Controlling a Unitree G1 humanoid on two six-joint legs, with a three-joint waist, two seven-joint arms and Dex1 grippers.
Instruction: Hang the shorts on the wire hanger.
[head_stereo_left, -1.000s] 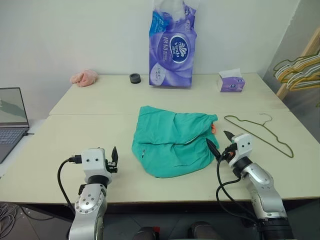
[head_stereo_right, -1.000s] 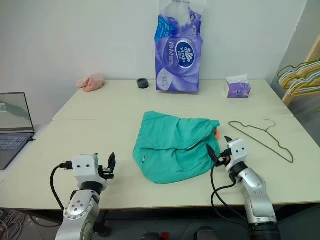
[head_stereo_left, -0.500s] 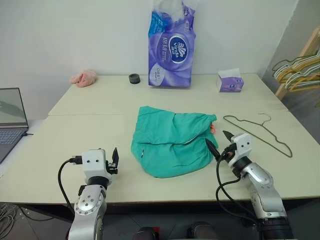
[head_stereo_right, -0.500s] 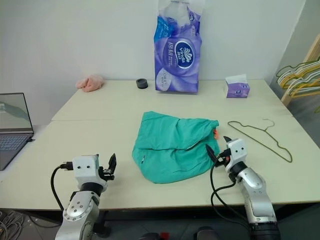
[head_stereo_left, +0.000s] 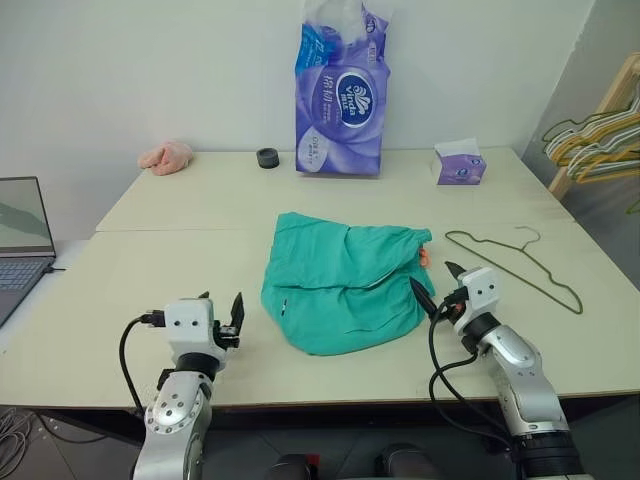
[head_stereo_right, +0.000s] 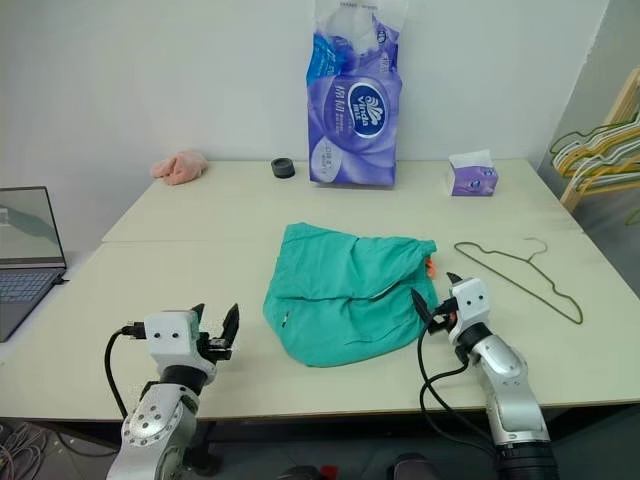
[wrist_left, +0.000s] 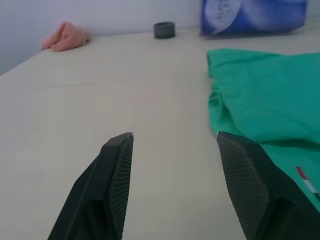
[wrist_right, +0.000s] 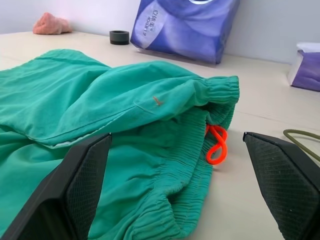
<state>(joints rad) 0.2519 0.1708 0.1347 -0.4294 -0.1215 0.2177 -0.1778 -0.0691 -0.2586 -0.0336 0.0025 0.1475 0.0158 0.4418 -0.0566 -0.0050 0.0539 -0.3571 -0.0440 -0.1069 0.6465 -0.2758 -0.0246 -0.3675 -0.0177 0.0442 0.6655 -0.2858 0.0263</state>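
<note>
Shorts (head_stereo_left: 345, 280): crumpled flat on table (head_stereo_left: 150, 250)
Hanger (head_stereo_left: 515, 262): beside shorts
Left pincer (head_stereo_left: 224, 308): wide, empty
Right pincer (head_stereo_left: 437, 284): wide, at waistband

Both forearms are rounded silver-grey metal casings, each ending in a white, boxy wrist block. The left gripper (head_stereo_left: 222, 311) carries two slim black fingers tapering to points; the right gripper (head_stereo_left: 436, 284) has the same black pair. Seen close in the wrist views, the finger pads (wrist_left: 118, 170) are matte black with a fine diamond-knurled texture. A black cable loops out from each wrist block and curves back along the arm, and small dark fasteners dot the silver joint housings.
</note>
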